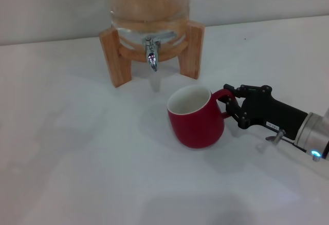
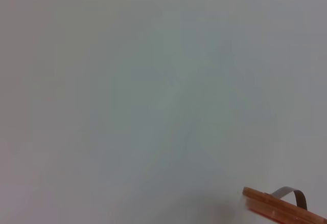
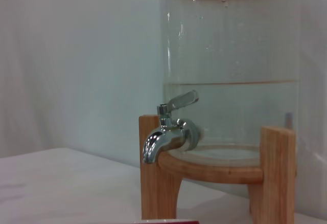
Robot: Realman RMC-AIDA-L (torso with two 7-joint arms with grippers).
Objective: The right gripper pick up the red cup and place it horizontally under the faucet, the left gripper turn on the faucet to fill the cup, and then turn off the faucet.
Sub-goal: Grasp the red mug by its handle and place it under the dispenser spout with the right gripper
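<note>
The red cup (image 1: 196, 118), upright just short of the faucet (image 1: 152, 55), is grasped at its handle by the right gripper (image 1: 230, 104) fingers for carrying beneath the spout.

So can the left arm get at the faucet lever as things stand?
Probably yes: the faucet hangs clear at the front of the wooden stand, with the red cup and right end effector off to its right. The left arm itself is out of view.

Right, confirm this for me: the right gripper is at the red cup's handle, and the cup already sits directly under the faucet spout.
Not quite. The head view shows the right gripper at the handle of the red cup, but the cup stands upright on the table nearer the robot and toward its right of the faucet, not directly under the spout.
</note>
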